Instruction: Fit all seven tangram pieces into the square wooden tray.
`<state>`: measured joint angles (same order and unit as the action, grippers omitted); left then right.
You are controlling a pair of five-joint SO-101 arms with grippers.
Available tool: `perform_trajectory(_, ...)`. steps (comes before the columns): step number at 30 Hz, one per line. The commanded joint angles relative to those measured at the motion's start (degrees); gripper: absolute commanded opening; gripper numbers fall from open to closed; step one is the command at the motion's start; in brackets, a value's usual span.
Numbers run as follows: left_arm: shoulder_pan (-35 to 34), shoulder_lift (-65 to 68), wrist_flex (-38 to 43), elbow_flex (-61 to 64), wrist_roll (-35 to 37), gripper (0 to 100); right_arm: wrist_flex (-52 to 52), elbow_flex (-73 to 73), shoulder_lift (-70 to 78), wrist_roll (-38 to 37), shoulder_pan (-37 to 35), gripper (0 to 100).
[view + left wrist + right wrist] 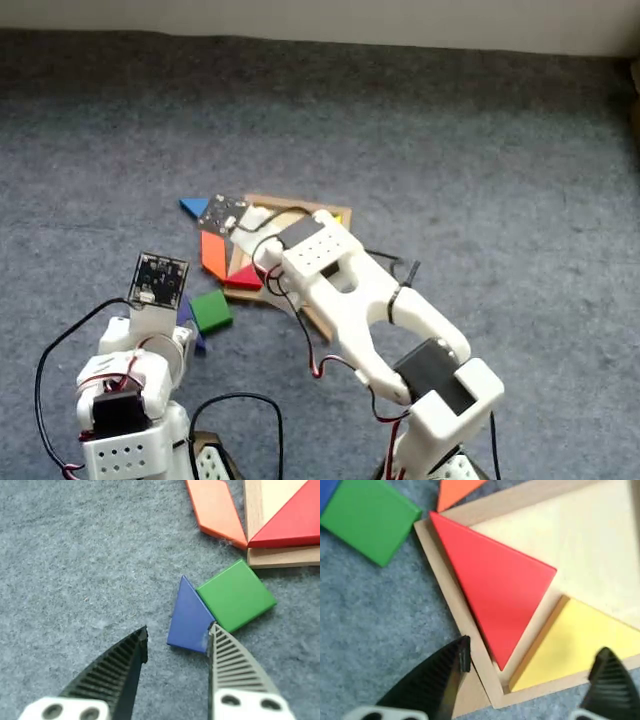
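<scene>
The square wooden tray (451, 582) holds a red triangle (495, 585) and a yellow piece (575, 645); the red one's corner rides over the rim. My right gripper (535, 652) hangs open just above them, holding nothing. On the carpet beside the tray lie a green square (235, 595), a dark blue triangle (187, 617) touching it, and an orange parallelogram (215, 510). My left gripper (178, 630) is open over the blue triangle, one fingertip (212, 627) at its edge. In the high view a light blue triangle (193, 206) lies to the left of the tray (300, 205).
Grey carpet (480, 150) spreads wide to the right of and beyond the tray. The right arm's white body (350, 285) stretches over the tray. Black cables (235, 400) trail near both arm bases.
</scene>
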<state>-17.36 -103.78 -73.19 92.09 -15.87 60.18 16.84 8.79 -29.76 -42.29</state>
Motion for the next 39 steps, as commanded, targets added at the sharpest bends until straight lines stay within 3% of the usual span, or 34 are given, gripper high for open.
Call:
perform_trajectory(1, -0.84, -0.04, 0.88, -0.40, -0.35, 21, 0.31, -3.56, -1.10, 0.62, 2.51, 19.0)
perform_trajectory(5, -0.84, -0.04, 0.88, -0.40, -0.35, 21, -4.35, -3.47, -1.01, 0.88, 2.86, 12.4)
perform_trajectory(10, -0.84, -0.04, 0.88, -0.40, -0.35, 21, -14.73, -3.21, -0.57, 10.20, 2.77, 12.1)
perform_trajectory(13, -0.84, -0.04, 0.88, -0.40, -0.35, 21, -19.82, -2.59, -0.48, 11.52, 2.59, 12.0)
perform_trajectory(28, -0.84, -0.04, 0.88, -0.40, -0.35, 21, -19.91, 7.43, -0.48, 11.08, 7.25, 12.0)
perform_trajectory(32, -0.84, -0.04, 0.88, -0.40, -0.35, 21, -19.56, 7.43, -0.57, 4.75, 11.47, 12.0)
perform_trajectory(39, -0.84, -0.04, 0.88, -0.40, -0.35, 21, -11.82, 6.81, -1.19, 4.48, 11.91, 12.0)
